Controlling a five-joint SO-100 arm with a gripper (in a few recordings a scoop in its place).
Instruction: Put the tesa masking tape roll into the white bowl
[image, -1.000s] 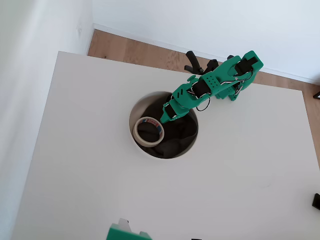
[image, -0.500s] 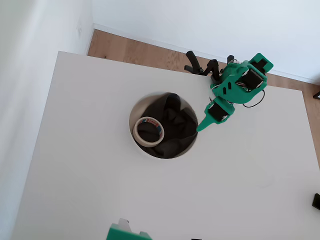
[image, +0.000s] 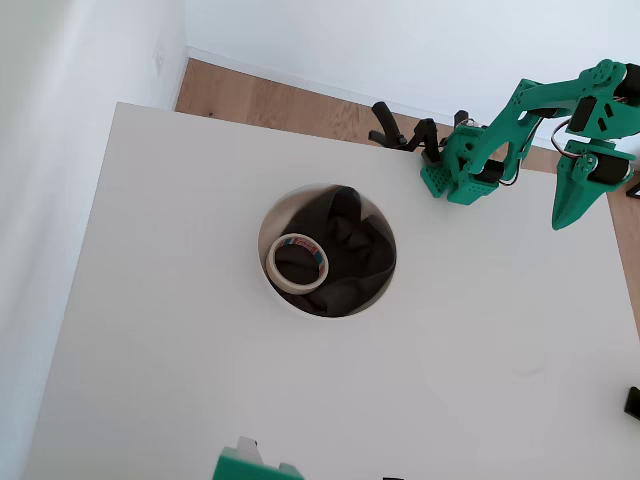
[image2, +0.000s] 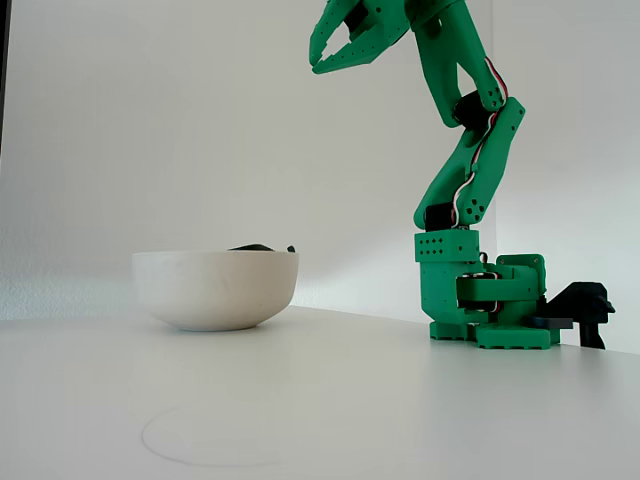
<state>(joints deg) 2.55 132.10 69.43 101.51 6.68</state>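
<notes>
The tesa masking tape roll (image: 297, 263), a small cream ring, lies flat on dark cloth in the left part of the white bowl (image: 262, 248). In the fixed view the bowl (image2: 215, 290) stands on the table with a bit of dark cloth showing above its rim; the roll is hidden by the wall. My green gripper (image: 562, 218) hangs far to the right of the bowl, past its base. From the side, the gripper (image2: 317, 56) is raised high above the table, jaws shut with nothing between them.
The arm's green base (image: 468, 175) is fixed at the table's far edge, with black clamps (image: 400, 133) beside it. A small dark object (image: 632, 401) sits at the right edge. Wooden floor (image: 280, 100) lies beyond the table, and a wall stands on the left.
The arm has pulled back from over the bowl, swinging up and to the right. The tape roll stays in the bowl where it was.
</notes>
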